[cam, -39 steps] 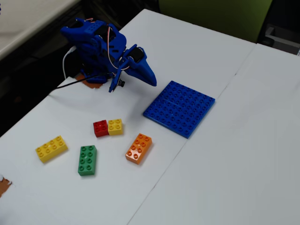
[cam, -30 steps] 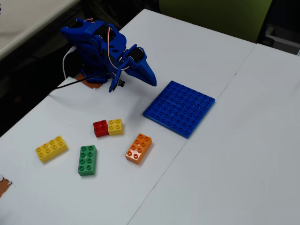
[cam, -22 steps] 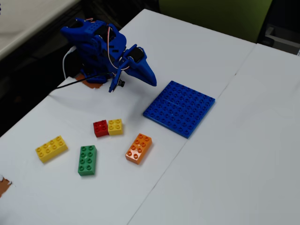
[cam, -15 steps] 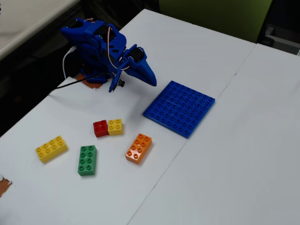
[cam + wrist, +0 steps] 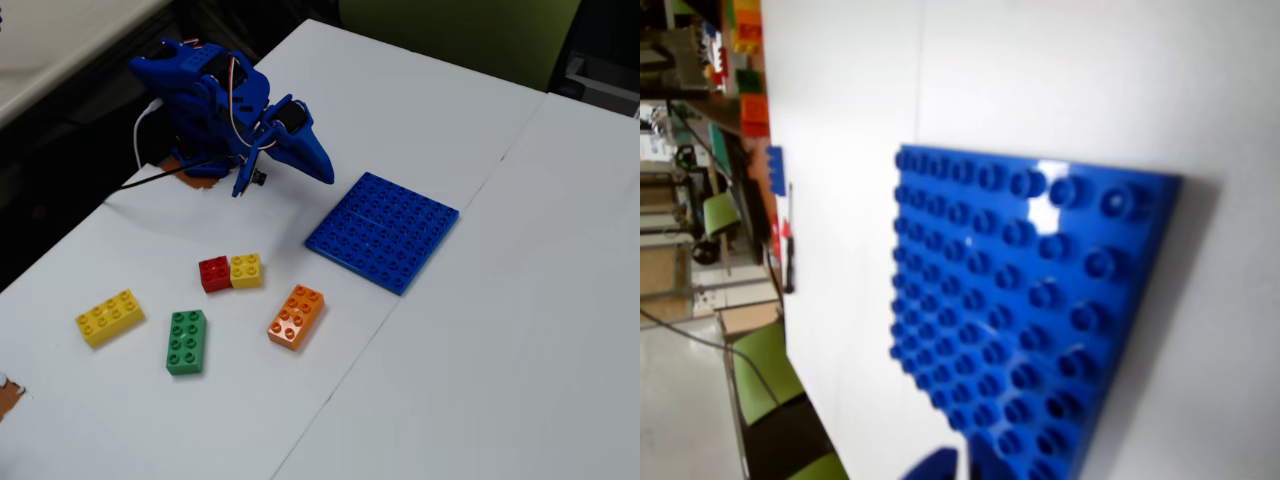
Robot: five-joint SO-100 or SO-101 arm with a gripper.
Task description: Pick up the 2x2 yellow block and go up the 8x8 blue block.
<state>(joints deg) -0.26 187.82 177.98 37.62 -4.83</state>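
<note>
Your white surface (image 5: 480,330) sits by green chairs (image 5: 765,365). The 2x2 yellow block (image 5: 246,270) touches a red brick (image 5: 214,273), near orange (image 5: 296,316) and green (image 5: 186,342) bricks. The 8x8 blue block (image 5: 383,231) lies apart. You can't tell the end effector (image 5: 318,165) state.

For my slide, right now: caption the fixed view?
Arm folded near baseplate; yellow 2x2 touches red brick, untouched.
</note>
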